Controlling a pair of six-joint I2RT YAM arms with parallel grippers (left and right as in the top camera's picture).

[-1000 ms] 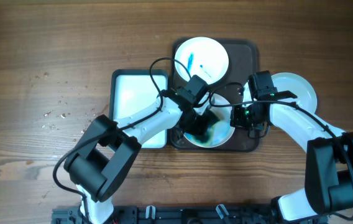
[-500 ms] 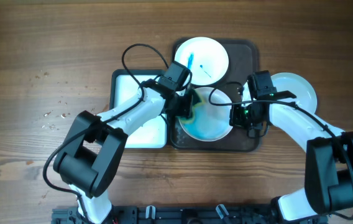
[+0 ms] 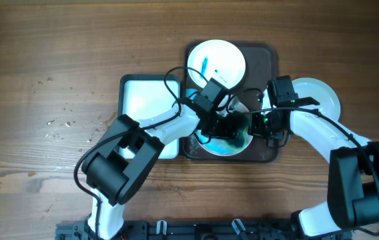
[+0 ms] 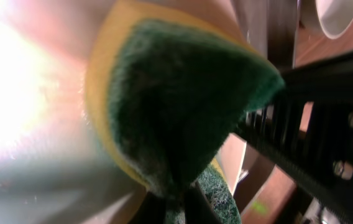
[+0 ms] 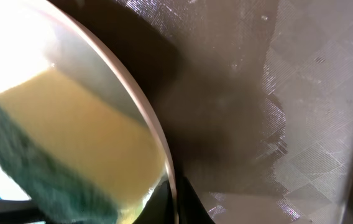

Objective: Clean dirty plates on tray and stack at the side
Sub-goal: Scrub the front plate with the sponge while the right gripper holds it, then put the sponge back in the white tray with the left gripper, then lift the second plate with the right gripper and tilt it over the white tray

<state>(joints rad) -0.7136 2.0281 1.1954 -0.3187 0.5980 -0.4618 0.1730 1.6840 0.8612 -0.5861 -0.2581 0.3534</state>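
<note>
Overhead, I have the large dark brown rectangular tray (image 3: pixel 261 60) right of the tabletop's middle. At its far end lies a round white plate streaked blue (image 3: pixel 216 63), not yet wiped. At its near end a second white plate smeared teal (image 3: pixel 239 143) sits under the left gripper (image 3: pixel 217 127), whose jaws are clamped on a green-and-yellow sponge (image 3: pixel 228 133). The right gripper (image 3: pixel 259 125) is closed on that plate's right rim. A clean white plate (image 3: pixel 319 97) rests just off the tray's right edge. I judge one done, one in hand and one left. A smaller white rectangular tray (image 3: pixel 146 100) adjoins the left edge.

Left wrist: the pinched sponge (image 4: pixel 183 106) presses against the plate's white surface (image 4: pixel 33 93).

Right wrist: the plate's rim (image 5: pixel 158 143) runs down between my closed fingertips above the tray floor (image 5: pixel 257 93).
</note>
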